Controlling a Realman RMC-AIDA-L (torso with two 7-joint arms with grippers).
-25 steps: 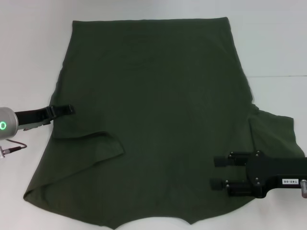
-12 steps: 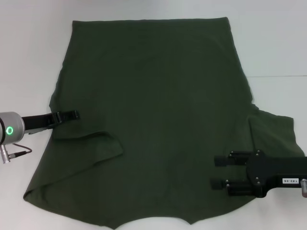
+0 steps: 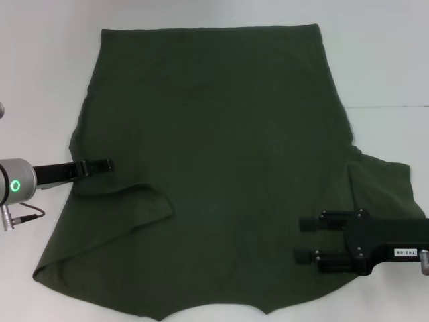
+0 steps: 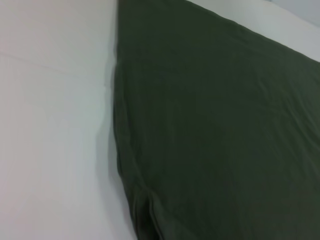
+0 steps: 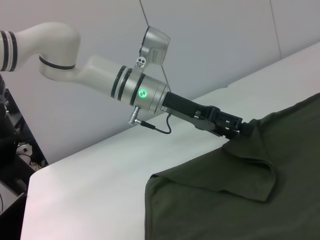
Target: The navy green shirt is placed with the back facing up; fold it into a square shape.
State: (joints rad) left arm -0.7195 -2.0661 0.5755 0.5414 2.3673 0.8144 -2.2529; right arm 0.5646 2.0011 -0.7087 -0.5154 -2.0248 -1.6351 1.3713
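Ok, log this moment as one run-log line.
shirt: spread flat on table, left sleeve folded in | left gripper: at shirt's left edge | right gripper: open above shirt's right side

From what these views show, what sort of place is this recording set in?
Probably a lab or test bench rather than a home. A plain white table holds only the shirt, bare pale walls stand behind it in the right wrist view, and dark equipment with cables sits off the table's edge.

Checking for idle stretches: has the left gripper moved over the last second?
Yes. The left gripper has moved inward over the navy green shirt edge and nearer the robot.
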